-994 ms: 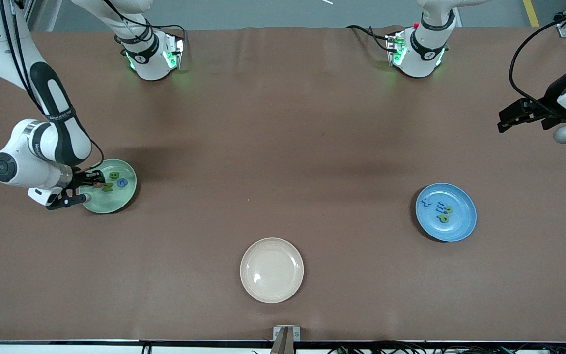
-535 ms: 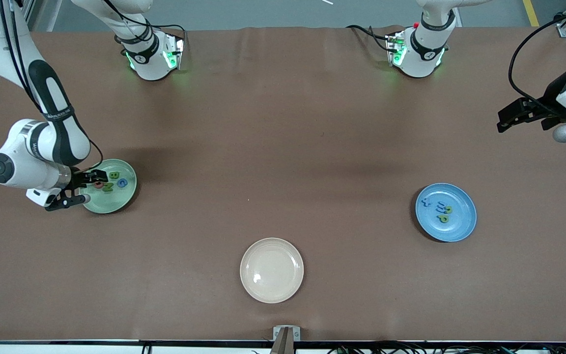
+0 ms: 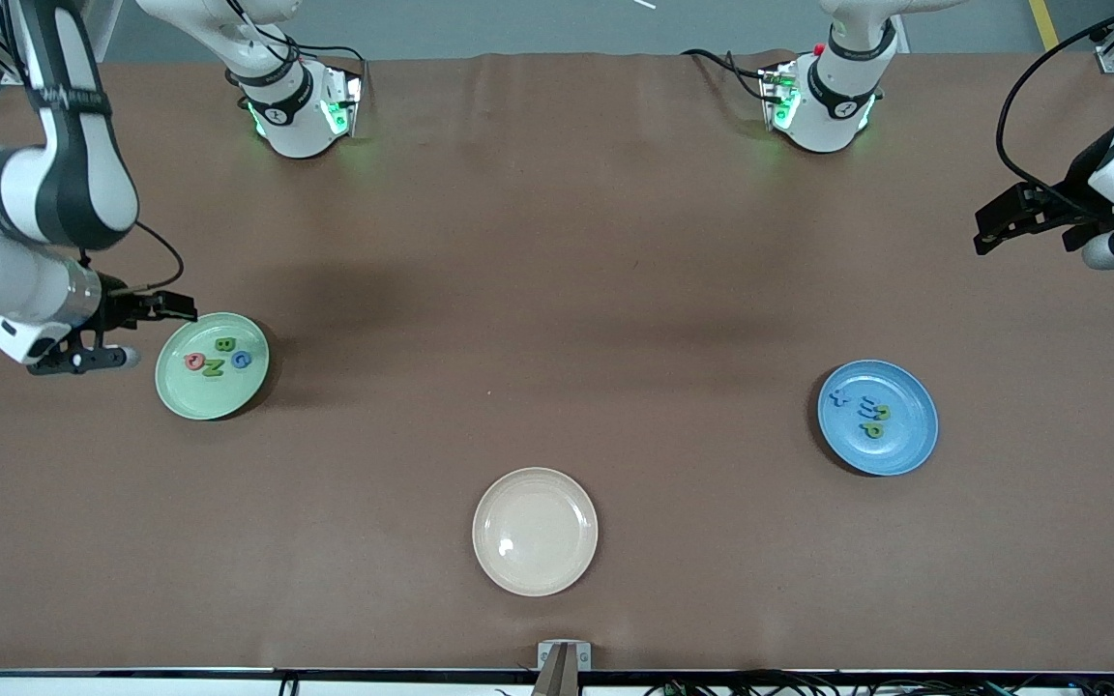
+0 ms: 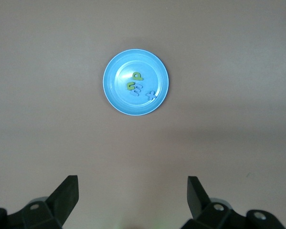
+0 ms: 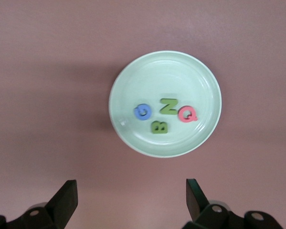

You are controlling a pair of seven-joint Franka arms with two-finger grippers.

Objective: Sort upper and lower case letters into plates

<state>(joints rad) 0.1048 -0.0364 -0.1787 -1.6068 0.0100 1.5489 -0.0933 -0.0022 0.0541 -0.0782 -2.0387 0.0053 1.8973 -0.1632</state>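
Observation:
The mint green plate [image 3: 201, 398] lies toward the right arm's end of the table. It holds several letters: a red Q [image 5: 187, 114], a green Z [image 5: 169, 106], a green B [image 5: 158, 127] and a blue G [image 5: 143, 112]. My right gripper [image 3: 146, 333] hangs open and empty beside that plate, above the table. The blue plate [image 3: 897, 451] lies toward the left arm's end. In it are several small letters, among them a green p [image 4: 137, 76] and a blue x [image 4: 151, 95]. My left gripper [image 3: 1021, 230] waits open and empty, high over the table's edge.
A cream-beige plate [image 3: 535, 570] with nothing in it lies near the front edge, midway along the table. Both arm bases stand along the table edge farthest from the front camera. Brown cloth covers the table.
My right gripper opened, left the red Q in the green plate, then rose and drew back off the plate toward the table's end. The left gripper barely shifted.

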